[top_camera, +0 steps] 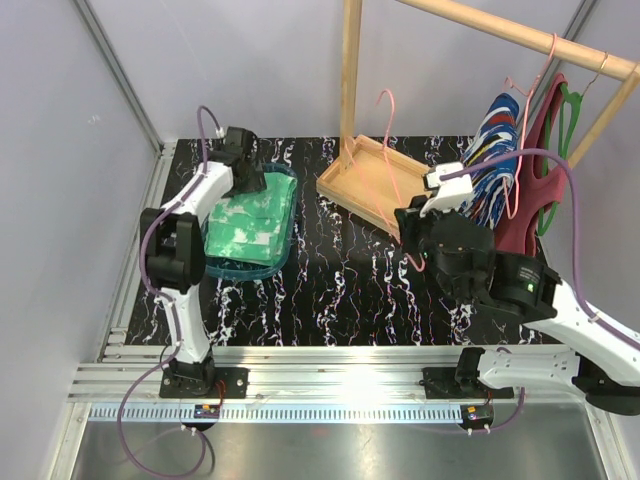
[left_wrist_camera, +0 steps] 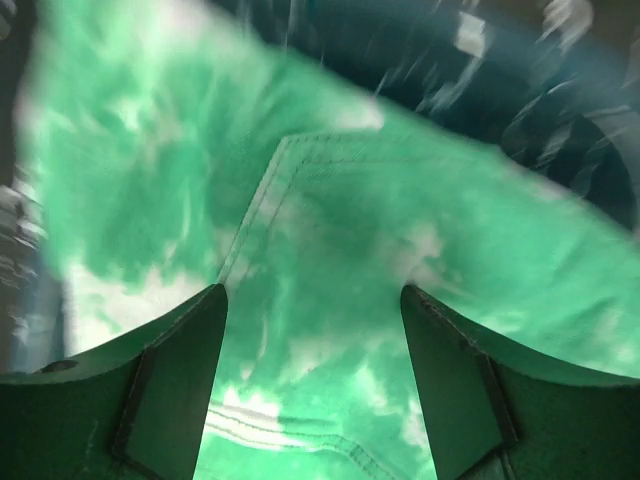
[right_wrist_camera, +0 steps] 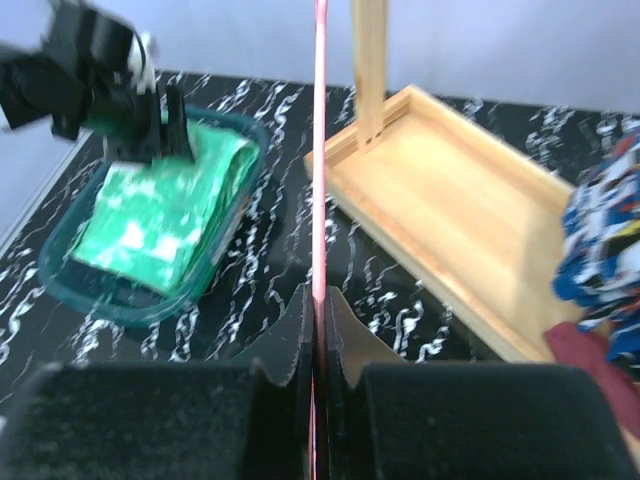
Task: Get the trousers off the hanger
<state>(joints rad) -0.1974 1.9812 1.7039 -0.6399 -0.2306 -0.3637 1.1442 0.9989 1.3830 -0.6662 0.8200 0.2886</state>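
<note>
Grey walls (top_camera: 250, 60), black marbled counter (top_camera: 340, 280): left of the rack (top_camera: 350, 80), left hand (left_wrist_camera: 312, 310) gapes over green trousers (left_wrist_camera: 330, 200); right hand (right_wrist_camera: 318, 300) pinches pink hanger (right_wrist_camera: 320, 150).

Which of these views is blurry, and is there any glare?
Left wrist: green trousers smeared by motion blur, worst along the top; fingers look crisper. Right wrist: mildly soft, blue trousers blurred. Top view: sharp, with glare on the rail.

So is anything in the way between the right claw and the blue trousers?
Nothing visible stands between them, but the right gripper is shut on an empty pink hanger, so its jaws are full. The blue trousers hang on the rack beside the maroon top.
</note>
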